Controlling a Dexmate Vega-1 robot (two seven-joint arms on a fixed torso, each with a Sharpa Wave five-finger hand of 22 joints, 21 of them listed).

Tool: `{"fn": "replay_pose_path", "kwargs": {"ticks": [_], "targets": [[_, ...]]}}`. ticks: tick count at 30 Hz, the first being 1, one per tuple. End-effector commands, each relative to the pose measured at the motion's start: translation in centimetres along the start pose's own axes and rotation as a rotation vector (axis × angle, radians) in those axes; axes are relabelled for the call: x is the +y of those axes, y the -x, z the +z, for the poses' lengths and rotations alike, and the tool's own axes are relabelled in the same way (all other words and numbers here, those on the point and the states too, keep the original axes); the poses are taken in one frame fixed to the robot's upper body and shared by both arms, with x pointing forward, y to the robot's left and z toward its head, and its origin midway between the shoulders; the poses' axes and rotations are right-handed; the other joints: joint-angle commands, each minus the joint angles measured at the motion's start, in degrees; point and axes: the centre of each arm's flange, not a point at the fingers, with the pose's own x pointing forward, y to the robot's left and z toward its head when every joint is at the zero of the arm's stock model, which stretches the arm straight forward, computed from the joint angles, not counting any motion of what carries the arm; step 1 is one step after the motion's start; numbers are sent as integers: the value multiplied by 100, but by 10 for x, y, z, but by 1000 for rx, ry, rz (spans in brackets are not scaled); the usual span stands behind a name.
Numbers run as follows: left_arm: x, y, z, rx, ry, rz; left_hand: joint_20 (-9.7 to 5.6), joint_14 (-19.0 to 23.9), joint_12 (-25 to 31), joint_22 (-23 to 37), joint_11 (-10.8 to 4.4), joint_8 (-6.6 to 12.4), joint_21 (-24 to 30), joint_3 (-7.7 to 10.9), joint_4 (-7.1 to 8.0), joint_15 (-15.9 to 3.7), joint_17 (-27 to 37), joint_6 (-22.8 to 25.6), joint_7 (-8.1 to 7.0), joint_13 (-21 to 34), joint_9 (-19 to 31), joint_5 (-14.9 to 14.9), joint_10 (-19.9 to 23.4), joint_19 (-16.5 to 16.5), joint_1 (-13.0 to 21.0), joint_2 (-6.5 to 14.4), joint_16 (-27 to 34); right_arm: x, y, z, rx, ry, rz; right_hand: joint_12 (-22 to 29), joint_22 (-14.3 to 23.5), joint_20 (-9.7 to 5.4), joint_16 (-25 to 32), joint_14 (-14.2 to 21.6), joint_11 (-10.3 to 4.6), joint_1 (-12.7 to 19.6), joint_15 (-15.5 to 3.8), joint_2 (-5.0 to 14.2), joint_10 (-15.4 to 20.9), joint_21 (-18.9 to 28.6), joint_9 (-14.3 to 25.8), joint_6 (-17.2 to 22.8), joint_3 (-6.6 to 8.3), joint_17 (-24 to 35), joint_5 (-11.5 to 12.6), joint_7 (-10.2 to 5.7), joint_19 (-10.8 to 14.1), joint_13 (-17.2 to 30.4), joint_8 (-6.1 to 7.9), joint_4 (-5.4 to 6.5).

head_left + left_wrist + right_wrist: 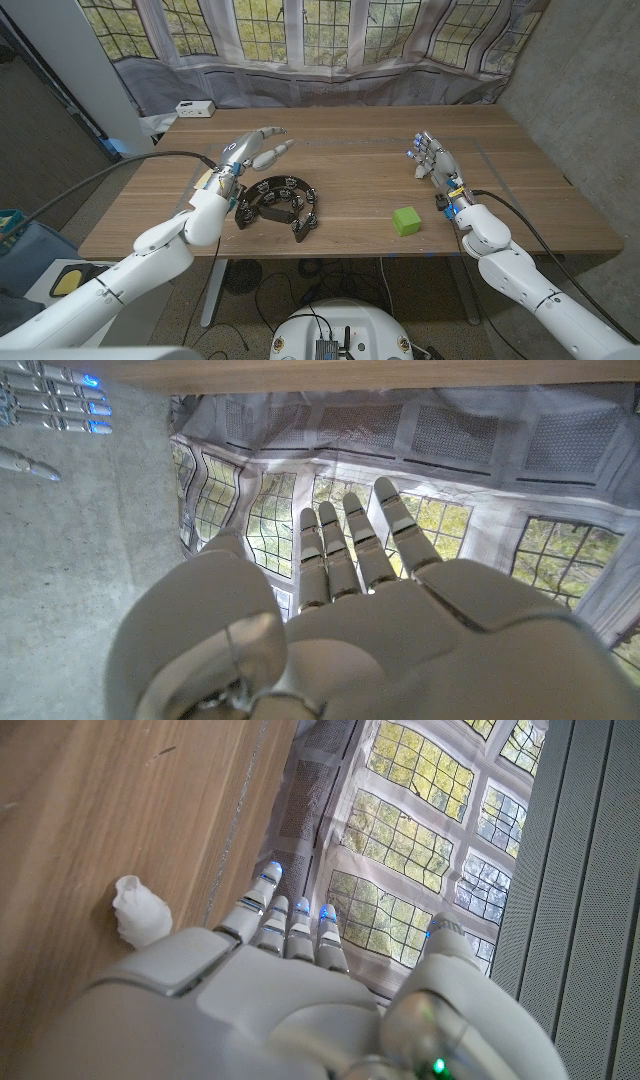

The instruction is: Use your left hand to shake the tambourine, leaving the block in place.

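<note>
Left hand hovers above the table, fingers extended and slightly apart, holding nothing, touching nothing. Black tambourine lies on the wood just beside and nearer the robot than that hand, apart from it. Right hand stands near the table's right side, fingers straight and close together, empty. Green block sits between tambourine and right arm, clear of both. White box at far left corner; any label is illegible.
</note>
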Motion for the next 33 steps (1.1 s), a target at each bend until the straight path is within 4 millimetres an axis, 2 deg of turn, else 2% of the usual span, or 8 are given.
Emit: {"fn": "replay_pose_path", "kwargs": {"ticks": [1,8,13,20,23,25,29,33], "targets": [[0,-6,-22,66,365,76,44,23,16,17,54,8,-46,-17,50,75,3,-11,109,-9,4,-12,34,10,-117,-19,23,-2,-7,8,-18,5,1,42,18,4,31,36,11,13,-10,-40,67,24,16,55,-19,17,-6,-25,71,19,24,-8],[-1,-10,-49,104,667,64,75,-39,-22,17,149,-60,-84,-112,90,174,-7,-257,185,-62,-19,-17,-78,15,-303,-134,-2,-4,-9,8,-20,3,-5,40,18,3,29,35,12,14,-5,-43,68,21,16,59,-22,17,-6,-33,71,19,23,-8],[-12,-14,-69,120,1022,34,89,-57,-31,18,166,-75,-88,-159,108,211,-9,-379,181,-87,-28,-17,-124,56,-395,-179,-6,-7,-8,7,-17,10,-12,39,18,0,27,32,10,17,-3,-42,67,20,16,61,-22,17,-5,-35,70,20,23,-8],[-26,-17,-88,165,1201,53,104,-228,-107,22,212,-107,-145,-219,117,279,-13,-734,128,-152,-46,-9,-421,38,-557,-217,-58,-12,-8,8,-12,13,-28,38,18,-1,26,30,9,15,3,-40,71,17,16,66,-24,19,-4,-42,70,20,24,-5],[-32,-22,-95,178,1196,50,116,-565,-140,24,312,-124,-267,-271,102,317,-21,-1164,97,-228,-63,2,-757,-122,-697,-253,-119,-15,-9,8,-9,15,-33,37,18,-1,24,27,7,15,1,-41,70,16,16,67,-25,18,-4,-45,67,20,23,-5],[-38,-24,-97,190,1203,60,63,-829,-154,23,381,-126,-373,-304,92,352,-26,-1471,79,-277,-73,10,-990,-293,-779,-275,-146,-17,-9,7,-6,12,-35,37,18,3,26,32,7,14,2,-42,70,16,16,67,-27,19,-4,-43,69,20,23,-4],[-54,-29,-100,220,1212,53,-311,-1133,-148,5,562,-111,-533,-338,55,393,-49,-1865,223,-395,-89,31,-1353,-476,-895,-275,-130,-21,-10,5,-5,8,-41,51,18,1,39,69,5,10,-5,-45,112,19,16,67,-31,20,-4,-47,82,20,22,-2],[-64,-31,-99,229,1208,56,-425,-1559,-147,-10,519,-60,-749,-357,12,405,-66,-2007,299,-502,-100,41,-1689,-809,-961,-274,-169,-23,-10,3,-5,1,-48,47,18,-20,39,70,0,9,-18,-50,108,19,16,64,-35,20,-4,-54,85,19,20,-2]]}}
